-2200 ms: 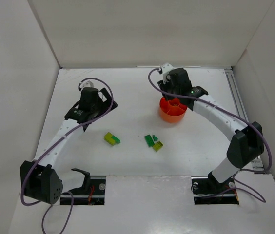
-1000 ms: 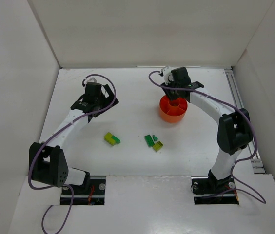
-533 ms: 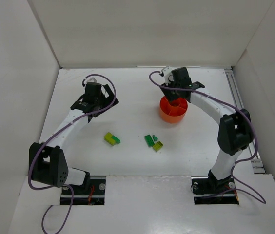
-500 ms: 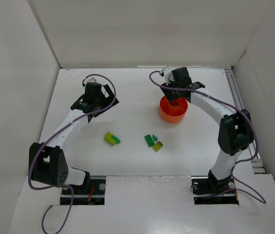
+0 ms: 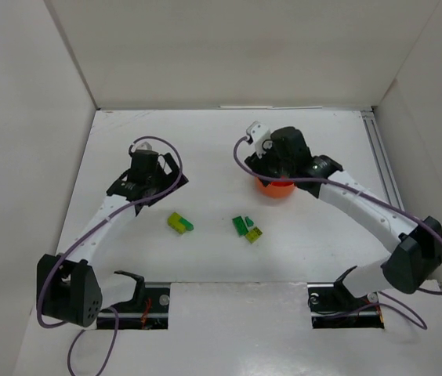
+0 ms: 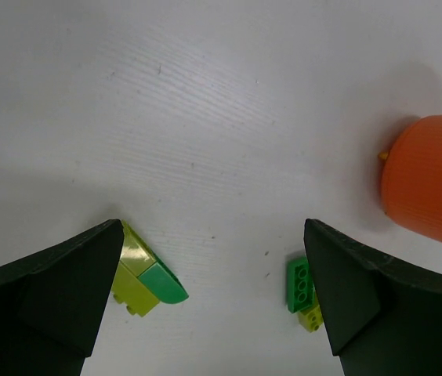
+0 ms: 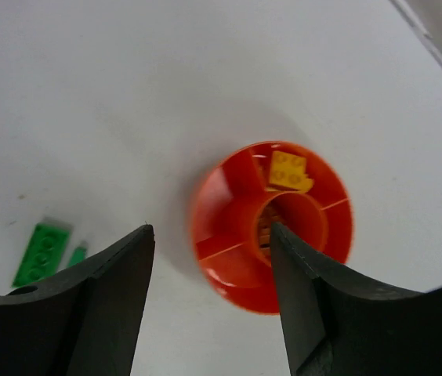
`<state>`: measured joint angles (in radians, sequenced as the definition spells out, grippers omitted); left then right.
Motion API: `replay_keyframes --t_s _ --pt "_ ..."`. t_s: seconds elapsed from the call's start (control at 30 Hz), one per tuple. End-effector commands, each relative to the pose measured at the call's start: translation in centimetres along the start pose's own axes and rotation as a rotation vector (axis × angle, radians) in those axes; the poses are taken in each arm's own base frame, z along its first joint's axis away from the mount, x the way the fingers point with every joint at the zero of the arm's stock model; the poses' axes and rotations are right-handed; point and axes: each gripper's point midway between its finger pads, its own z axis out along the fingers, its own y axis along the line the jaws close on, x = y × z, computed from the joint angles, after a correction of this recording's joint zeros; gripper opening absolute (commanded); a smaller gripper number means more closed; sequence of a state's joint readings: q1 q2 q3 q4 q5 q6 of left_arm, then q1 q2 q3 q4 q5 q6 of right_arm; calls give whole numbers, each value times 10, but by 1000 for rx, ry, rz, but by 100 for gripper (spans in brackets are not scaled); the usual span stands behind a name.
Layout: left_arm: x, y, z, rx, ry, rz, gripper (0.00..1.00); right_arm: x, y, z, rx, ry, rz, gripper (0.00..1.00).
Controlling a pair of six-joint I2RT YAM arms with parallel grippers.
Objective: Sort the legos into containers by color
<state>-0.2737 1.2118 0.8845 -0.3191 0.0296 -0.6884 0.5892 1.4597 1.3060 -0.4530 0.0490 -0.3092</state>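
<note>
Where the dish (image 7: 229,270) sits: a little right of centre, directly below the right gripper (image 7: 211,229).
Right gripper: jaws parted, empty, hanging over the dish, likely just after a drop.
Yellow brick (image 7: 288,171): inside one outer compartment.
Left gripper (image 6: 211,227): wide open, empty, poised above the green bricks (image 6: 298,282) for a pick.
Green bricks: near centre, left of the dish, unsorted.

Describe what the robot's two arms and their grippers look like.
The left arm and the right arm look alike: white curved links joined by chunky black joint housings. A thin purple cable loops loosely along each arm. The left gripper and the right gripper each carry two broad, dark, wedge-shaped fingers that taper to blunt tips.
</note>
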Motion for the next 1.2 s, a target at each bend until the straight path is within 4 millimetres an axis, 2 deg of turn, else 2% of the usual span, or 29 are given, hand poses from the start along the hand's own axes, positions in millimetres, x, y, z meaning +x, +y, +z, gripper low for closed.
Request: replay_keyframes --t_s 0.0,0.03,0.07,0.1,0.17,0.2,0.27,0.4,0.43,0.5,0.57,0.63,0.73,0.77,0.87,0.97,1.0,1.17 --pt "20 15 -8 -17 44 -26 99 23 40 -13 -58 61 1 66" --pt "26 20 -9 -29 56 -26 99 42 61 -12 -98 103 -8 67" --pt "31 24 -10 -34 61 -35 99 44 79 -16 -133 97 11 67" --pt "32 25 -13 -36 63 -46 99 54 81 -17 -135 116 28 67" --pt "44 32 -14 -49 84 -39 99 75 108 -17 -187 143 31 71" --pt "45 33 -18 -46 81 -50 99 77 115 -19 -194 135 53 82" --pt "55 38 -19 -48 94 -52 99 98 131 -19 -213 169 57 82" --pt "71 45 -21 -54 115 -58 99 114 153 -15 -237 172 110 83" --pt "69 43 -24 -43 105 -58 99 112 158 -11 -242 157 130 83" --pt "75 46 -24 -42 117 -71 99 117 156 -4 -196 176 136 83" --pt "72 44 -30 -24 101 -71 99 125 156 1 -159 204 144 82" --pt "75 47 -31 -31 107 -80 99 123 157 5 -159 195 147 78" --pt "75 49 -34 -29 93 -80 99 110 160 14 -171 156 146 75" --pt "75 49 -34 -29 93 -80 99 113 164 19 -186 162 131 70" --pt "75 49 -34 -29 93 -80 99 96 176 24 -224 132 105 70" --pt "75 49 -34 -29 93 -80 99 92 182 33 -235 136 68 69" --pt "75 49 -34 -29 93 -80 99 100 184 38 -236 161 48 69" --pt "75 49 -34 -29 93 -80 99 92 176 57 -170 166 6 70"
